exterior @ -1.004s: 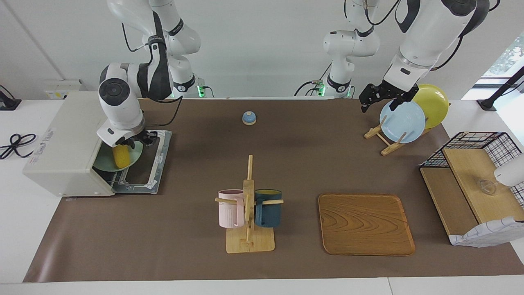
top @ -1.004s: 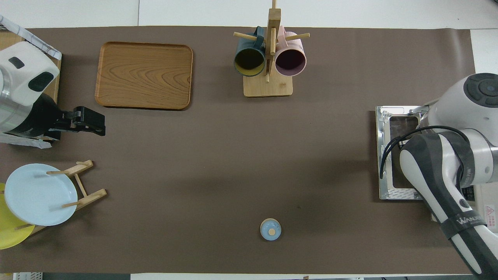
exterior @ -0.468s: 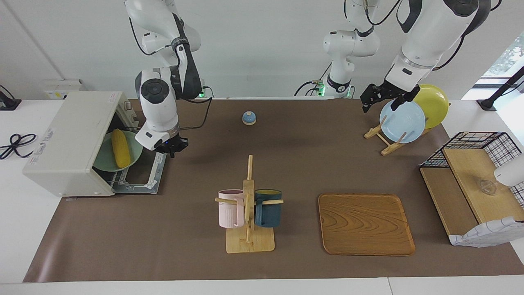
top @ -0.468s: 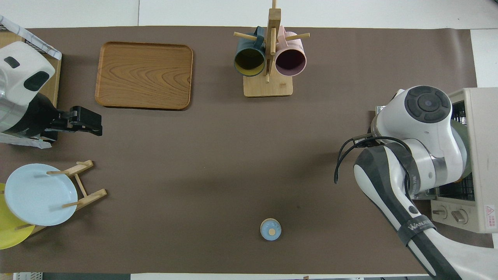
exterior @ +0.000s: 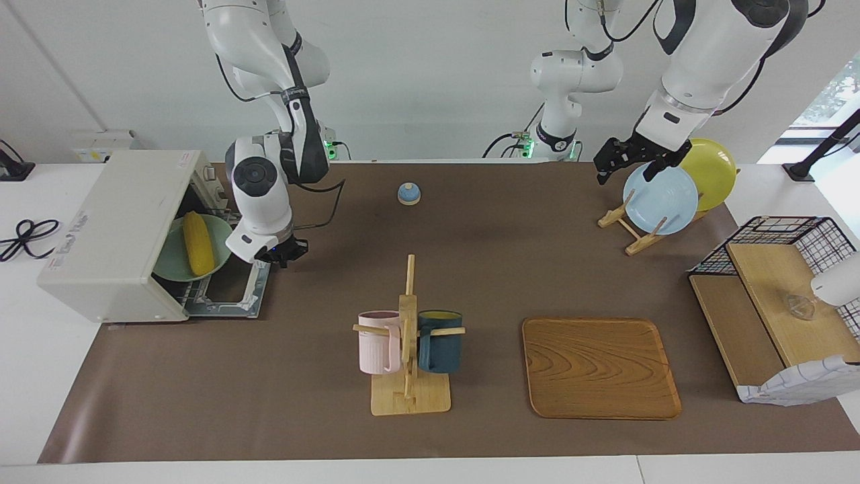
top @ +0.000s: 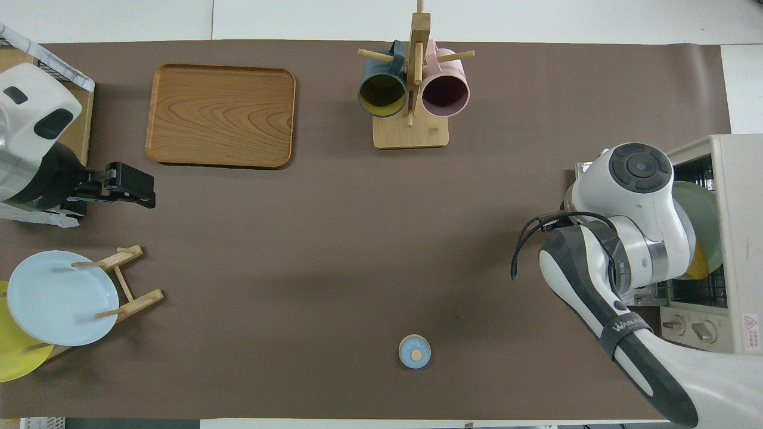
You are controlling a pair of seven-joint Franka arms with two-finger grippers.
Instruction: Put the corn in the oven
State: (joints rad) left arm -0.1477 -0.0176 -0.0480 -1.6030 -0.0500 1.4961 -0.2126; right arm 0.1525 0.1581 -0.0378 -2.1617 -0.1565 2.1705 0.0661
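Note:
The yellow corn lies on a pale green plate on the rack in the mouth of the cream oven. The oven's door is folded down flat on the table. My right gripper hangs shut and empty over the table, just beside the door's edge and apart from the corn. In the overhead view the right arm covers its gripper, and only a sliver of corn shows beside the plate in the oven. My left gripper waits open above the plate rack.
A mug rack with a pink and a dark blue mug stands mid-table. A wooden tray lies beside it. The plate rack holds a blue plate and a yellow plate. A small blue knob sits near the robots. A wire shelf stands at the left arm's end.
My right gripper has let go of the corn, pulled out of the oven mouth and shut. The corn stays on the green plate. The left arm has barely moved.

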